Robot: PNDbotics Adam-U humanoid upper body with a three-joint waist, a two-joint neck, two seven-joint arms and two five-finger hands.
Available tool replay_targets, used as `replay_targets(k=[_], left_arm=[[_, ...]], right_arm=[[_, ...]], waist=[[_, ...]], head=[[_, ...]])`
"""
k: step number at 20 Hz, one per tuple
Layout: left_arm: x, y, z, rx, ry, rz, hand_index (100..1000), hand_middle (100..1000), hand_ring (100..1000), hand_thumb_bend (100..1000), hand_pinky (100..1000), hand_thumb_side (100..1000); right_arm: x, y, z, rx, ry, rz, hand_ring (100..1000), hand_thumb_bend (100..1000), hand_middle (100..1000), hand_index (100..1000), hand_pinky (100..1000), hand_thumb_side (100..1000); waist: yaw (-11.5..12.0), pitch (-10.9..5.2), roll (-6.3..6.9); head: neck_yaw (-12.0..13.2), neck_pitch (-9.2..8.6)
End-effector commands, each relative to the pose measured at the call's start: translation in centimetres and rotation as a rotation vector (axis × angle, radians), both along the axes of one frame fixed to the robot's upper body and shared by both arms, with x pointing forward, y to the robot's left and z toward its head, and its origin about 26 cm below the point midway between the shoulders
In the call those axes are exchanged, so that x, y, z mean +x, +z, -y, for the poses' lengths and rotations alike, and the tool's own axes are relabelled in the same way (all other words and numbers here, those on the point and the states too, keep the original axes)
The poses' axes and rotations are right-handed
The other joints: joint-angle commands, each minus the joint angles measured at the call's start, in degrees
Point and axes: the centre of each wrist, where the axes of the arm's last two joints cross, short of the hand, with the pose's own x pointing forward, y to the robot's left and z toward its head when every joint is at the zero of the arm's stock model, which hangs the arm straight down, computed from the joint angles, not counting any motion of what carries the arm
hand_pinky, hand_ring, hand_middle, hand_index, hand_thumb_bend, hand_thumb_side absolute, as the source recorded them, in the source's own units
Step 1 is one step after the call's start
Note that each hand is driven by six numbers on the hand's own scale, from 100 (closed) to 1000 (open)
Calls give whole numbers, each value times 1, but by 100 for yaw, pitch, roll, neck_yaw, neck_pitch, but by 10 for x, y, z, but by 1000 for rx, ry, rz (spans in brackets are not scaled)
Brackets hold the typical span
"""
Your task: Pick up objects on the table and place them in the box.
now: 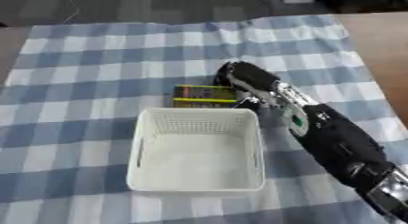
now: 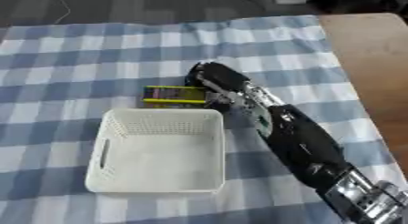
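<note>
A flat yellow and dark pack (image 1: 201, 95) lies on the checked cloth just behind the far rim of the white perforated basket (image 1: 140, 145). The basket holds nothing. My right arm comes in from the lower right, and my right hand (image 1: 245, 77) sits over the pack's right end, touching or very close to it. The hand covers that end of the pack, so how it stands on the pack is hidden. My left hand shows in neither view.
A blue and white checked cloth (image 1: 88, 73) covers the table. Bare brown wood (image 2: 370, 54) shows along the right side. My black forearm (image 1: 343, 145) lies along the basket's right side.
</note>
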Motion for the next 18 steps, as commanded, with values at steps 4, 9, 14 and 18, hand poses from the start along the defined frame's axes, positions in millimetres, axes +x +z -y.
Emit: replay_targets(k=[4, 9, 14, 18], left_arm=[[-2, 7, 2, 2, -12, 27, 807, 782, 640, 778, 631, 607], [-2, 7, 1, 4, -8, 27, 807, 782, 640, 779, 632, 606], [-2, 6, 0, 7, -4, 25, 806, 781, 641, 780, 632, 605], [-2, 5, -1, 11, 2, 19, 806, 781, 640, 779, 631, 606]], right_arm=[[2, 15, -4, 124, -24, 122, 160, 836, 100, 354, 100, 417], [-2, 20, -5, 179, -18, 154, 121, 781, 100, 331, 100, 420], [-8, 36, -14, 250, 21, 183, 121, 772, 100, 329, 100, 427], [-15, 58, -19, 328, 38, 232, 118, 779, 100, 326, 100, 415]], waist=[[26, -122, -10], [31, -145, -25], [8, -171, -30], [-29, -200, -32]], head=[[-25, -74], [-11, -91], [-18, -133], [6, -146]])
